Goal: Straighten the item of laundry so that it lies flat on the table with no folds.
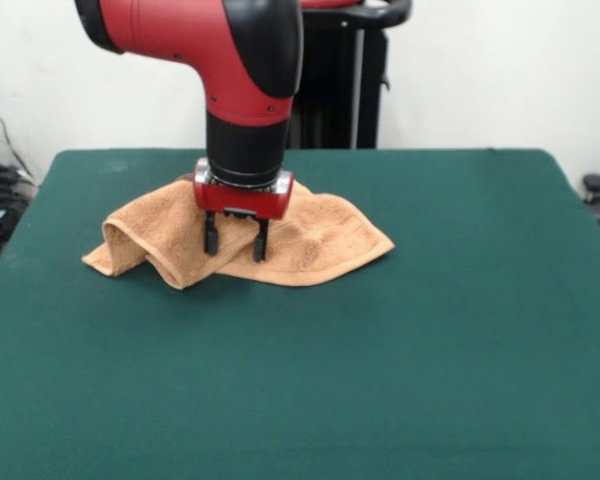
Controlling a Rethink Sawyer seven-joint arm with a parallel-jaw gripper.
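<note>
The towel (320, 240) is soft orange-tan terry cloth, matt, with a nubby, looped pile and a smoother stitched hem along its edge. The worktop (430, 340) wears a dark green felt-like cloth, matt and even, faintly fuzzy. The arm (180, 35) has a smooth, glossy red shell of hard plastic with glossy black joint covers. The tool (235, 240) has a glossy red housing and matt black fingers (211, 238).

Green table (460, 330), rumpled, seemingly folded towel (325, 240)
</note>
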